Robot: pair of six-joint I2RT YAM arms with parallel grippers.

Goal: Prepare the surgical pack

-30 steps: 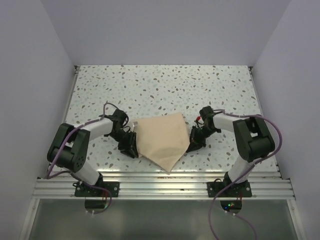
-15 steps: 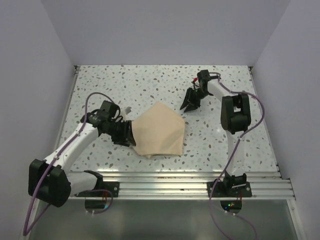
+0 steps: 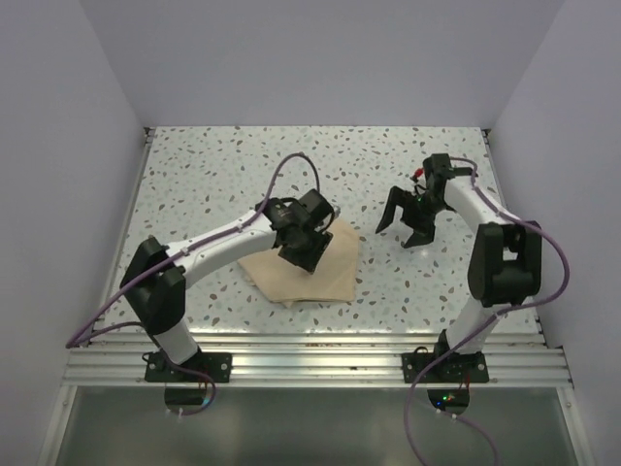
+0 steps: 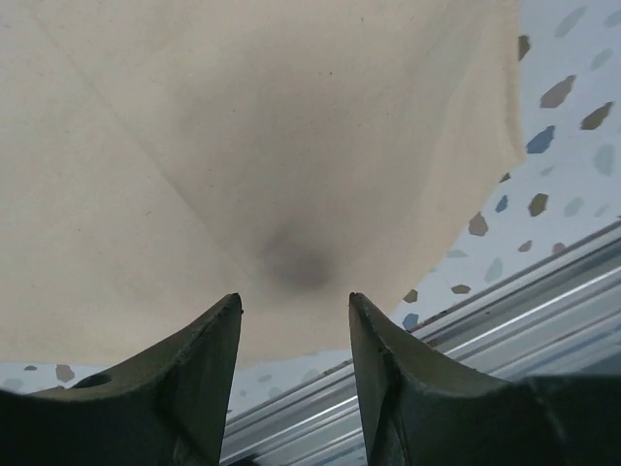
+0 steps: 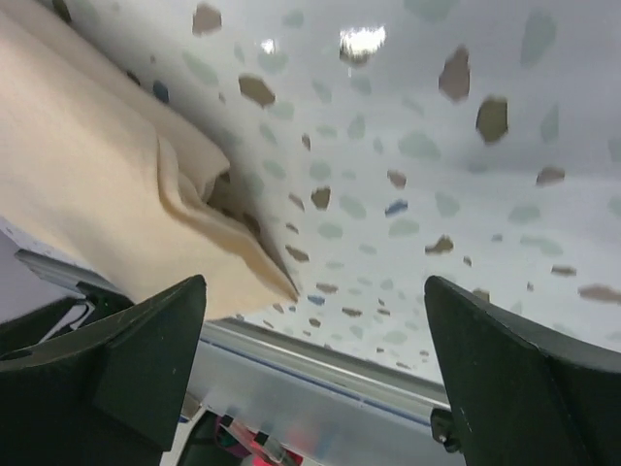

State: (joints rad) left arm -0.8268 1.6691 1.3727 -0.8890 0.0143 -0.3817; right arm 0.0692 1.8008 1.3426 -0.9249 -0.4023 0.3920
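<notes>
The surgical pack is a folded tan cloth bundle point(image 3: 330, 277) lying near the table's front middle; nothing else of the pack shows. My left gripper point(image 3: 307, 256) hovers over the bundle's centre, jaws open with nothing between them. In the left wrist view the cloth point(image 4: 243, 146) fills most of the frame beyond the left gripper point(image 4: 296, 299). My right gripper point(image 3: 403, 230) is off the bundle's right side, apart from it, with its jaws spread wide and empty. The right wrist view has the cloth's layered edge point(image 5: 97, 175) at the left, ahead of the right gripper point(image 5: 315, 286).
A speckled white tabletop point(image 3: 243, 175) is walled on the left, right and back. An aluminium rail point(image 3: 310, 354) runs along the near edge, where both arm bases are bolted. The rail point(image 4: 543, 311) also shows in the left wrist view.
My left arm swung from the bundle's left edge to over its middle and its jaws widened. The right gripper moved rightward and opened wide.
</notes>
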